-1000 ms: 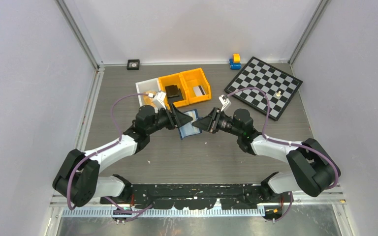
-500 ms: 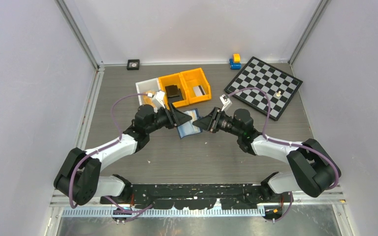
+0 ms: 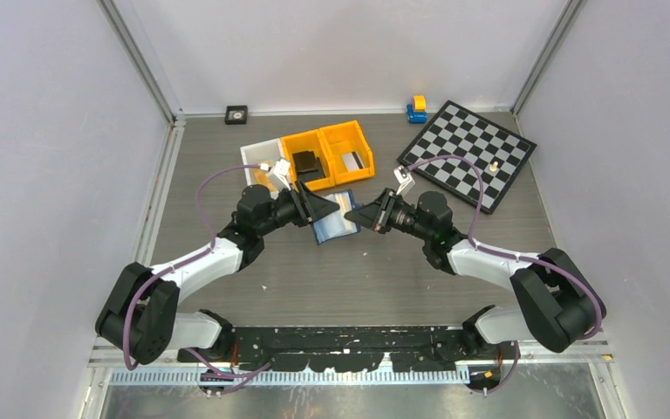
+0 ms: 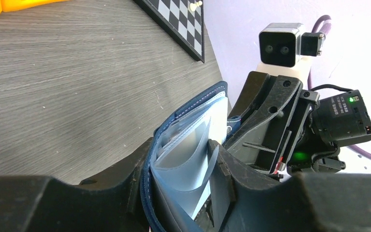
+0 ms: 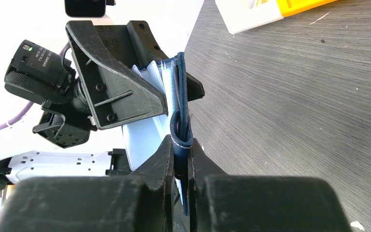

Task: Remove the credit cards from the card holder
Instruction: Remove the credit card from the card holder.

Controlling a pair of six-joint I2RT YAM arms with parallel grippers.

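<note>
Card holder: you have the card holder (image 3: 333, 227) lifted off the table (image 3: 358, 279), mid-table, just near of the orange bins (image 3: 327, 153) and well left of the chessboard (image 3: 471, 153).
Left pincer: your left gripper (image 4: 181, 154) is clamped around the folded body. The navy cover lies against one finger and a pale blue pocket leaf against the other.
Right pincer: your right gripper (image 5: 181, 145) is pinched together on the navy cover's edge, opposite the left one.
Credit cards: one is out, in the right orange bin. A tan card shows through the clear and pale blue pocket leaves, but you cannot tell from here which pocket holds it.
Step in hand: by my reading, you are spreading the holder open between the two arms to expose the pockets.
Next move: keep one side anchored, then free the other pincer and bring it to a card's exposed edge. That calls for a thin, shallow pinch on the card alone, not on the pocket leaf.
Risk: the limp leaves could fold shut once one side lets go.
</note>
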